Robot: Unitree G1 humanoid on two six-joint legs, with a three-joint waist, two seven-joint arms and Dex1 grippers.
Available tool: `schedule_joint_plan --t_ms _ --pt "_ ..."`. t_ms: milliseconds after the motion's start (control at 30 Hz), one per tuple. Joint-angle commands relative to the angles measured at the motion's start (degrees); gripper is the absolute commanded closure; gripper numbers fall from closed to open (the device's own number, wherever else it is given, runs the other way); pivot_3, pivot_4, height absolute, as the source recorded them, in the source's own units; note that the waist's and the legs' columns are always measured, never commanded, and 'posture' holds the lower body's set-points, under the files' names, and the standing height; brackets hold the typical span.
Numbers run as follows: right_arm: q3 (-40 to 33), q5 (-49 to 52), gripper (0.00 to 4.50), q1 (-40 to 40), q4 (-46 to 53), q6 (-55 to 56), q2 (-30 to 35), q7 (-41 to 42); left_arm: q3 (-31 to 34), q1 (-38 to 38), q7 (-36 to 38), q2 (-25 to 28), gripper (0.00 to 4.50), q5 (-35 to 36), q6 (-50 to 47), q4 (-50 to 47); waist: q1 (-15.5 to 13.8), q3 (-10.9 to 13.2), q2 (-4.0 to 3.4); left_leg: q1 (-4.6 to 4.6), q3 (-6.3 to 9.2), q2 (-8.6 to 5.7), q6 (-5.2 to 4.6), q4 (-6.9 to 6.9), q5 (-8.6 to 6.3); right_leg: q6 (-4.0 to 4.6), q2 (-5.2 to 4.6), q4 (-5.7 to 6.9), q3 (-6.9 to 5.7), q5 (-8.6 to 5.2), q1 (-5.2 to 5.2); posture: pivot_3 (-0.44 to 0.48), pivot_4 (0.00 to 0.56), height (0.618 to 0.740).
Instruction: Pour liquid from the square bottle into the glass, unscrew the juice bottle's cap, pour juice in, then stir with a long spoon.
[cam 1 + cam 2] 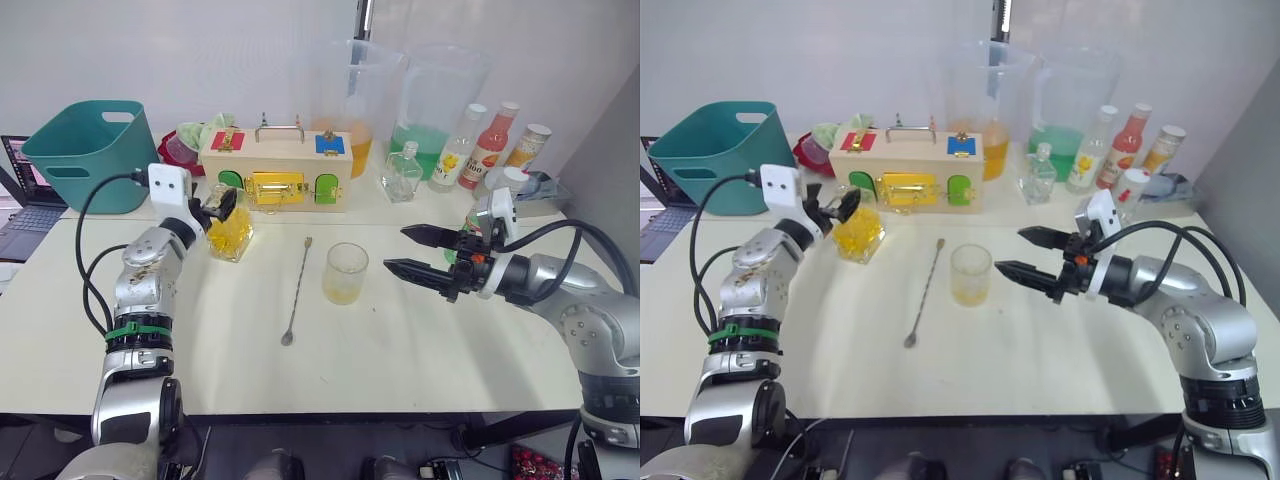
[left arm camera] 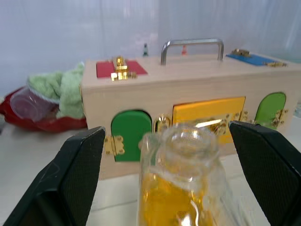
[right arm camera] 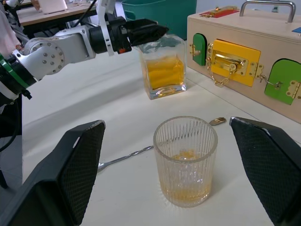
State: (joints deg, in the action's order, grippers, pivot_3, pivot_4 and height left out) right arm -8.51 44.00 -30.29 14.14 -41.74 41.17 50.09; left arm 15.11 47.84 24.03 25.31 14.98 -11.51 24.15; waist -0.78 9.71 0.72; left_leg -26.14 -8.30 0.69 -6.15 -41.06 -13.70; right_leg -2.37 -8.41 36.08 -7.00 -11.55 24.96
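The square bottle (image 1: 230,235) stands on the table holding yellow liquid, its mouth uncovered (image 2: 188,139). My left gripper (image 1: 222,203) is open, one finger on each side of the bottle's neck. The glass (image 1: 346,272) stands mid-table with a little yellow liquid at its bottom (image 3: 186,162). My right gripper (image 1: 397,248) hovers open just right of the glass, pointing at it. The long spoon (image 1: 297,290) lies flat between bottle and glass. The juice bottle's cap (image 1: 1132,178) shows white behind my right wrist, which hides most of the bottle below it.
A wooden latch box (image 1: 277,170) stands behind the square bottle, a teal basket (image 1: 85,150) at the far left. Two tall pitchers (image 1: 350,100), a small clear square bottle (image 1: 402,172), a yellow-labelled bottle (image 1: 455,148) and a red bottle (image 1: 487,145) line the back.
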Motion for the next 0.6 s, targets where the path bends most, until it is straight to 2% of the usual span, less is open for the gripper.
schedule_joint_plan --t_ms 33,233,333,433,533,600 --pt "-0.78 -0.49 0.00 -1.35 0.14 1.32 1.04 1.36 0.88 2.96 0.09 1.71 0.06 1.47 0.25 -5.92 0.02 0.00 0.00 0.00 0.00 0.00 0.00 0.00 0.00 0.00 0.00 -0.01 0.00 0.00 0.00 0.000 0.150 0.733" --pt "-0.61 -1.56 0.00 -2.61 -1.24 1.57 0.89 2.58 0.48 4.81 0.89 3.90 0.06 3.11 -4.59 -10.47 0.09 -0.01 -0.01 0.05 -0.01 0.00 0.00 0.02 0.00 0.00 0.00 0.02 0.01 0.00 -0.01 0.000 0.150 0.733" --pt "-0.48 -2.11 0.00 -2.94 -1.86 1.96 0.75 3.13 -0.65 3.24 7.39 7.19 0.06 6.83 -8.74 -17.55 0.24 0.00 -0.01 0.09 -0.03 0.01 0.01 0.03 0.00 0.00 0.01 0.00 0.02 0.00 -0.03 0.000 0.150 0.733" --pt "0.00 -3.19 0.00 -2.93 -2.48 2.72 1.12 4.24 0.88 -1.49 14.99 11.30 0.06 13.86 -15.88 -23.39 0.48 -0.01 -0.02 0.10 -0.04 0.02 0.02 0.07 0.01 0.00 0.01 0.02 0.03 0.00 0.01 0.000 0.150 0.733" --pt "-0.35 -3.70 0.00 -2.93 -3.08 3.46 0.76 4.26 2.72 -10.18 23.80 17.44 0.06 20.04 -21.88 -28.39 0.85 -0.01 -0.03 0.36 -0.06 0.02 0.06 0.16 0.02 0.00 0.00 0.00 0.09 0.00 -0.11 0.000 0.150 0.733" --pt "-0.49 -3.91 0.00 -2.52 -2.97 3.98 0.58 4.17 3.64 -13.96 26.71 19.84 0.06 23.27 -24.51 -30.84 1.08 0.00 -0.02 0.70 -0.12 0.02 0.09 0.33 0.01 0.01 -0.01 -0.02 0.15 -0.02 -0.32 0.000 0.150 0.733"
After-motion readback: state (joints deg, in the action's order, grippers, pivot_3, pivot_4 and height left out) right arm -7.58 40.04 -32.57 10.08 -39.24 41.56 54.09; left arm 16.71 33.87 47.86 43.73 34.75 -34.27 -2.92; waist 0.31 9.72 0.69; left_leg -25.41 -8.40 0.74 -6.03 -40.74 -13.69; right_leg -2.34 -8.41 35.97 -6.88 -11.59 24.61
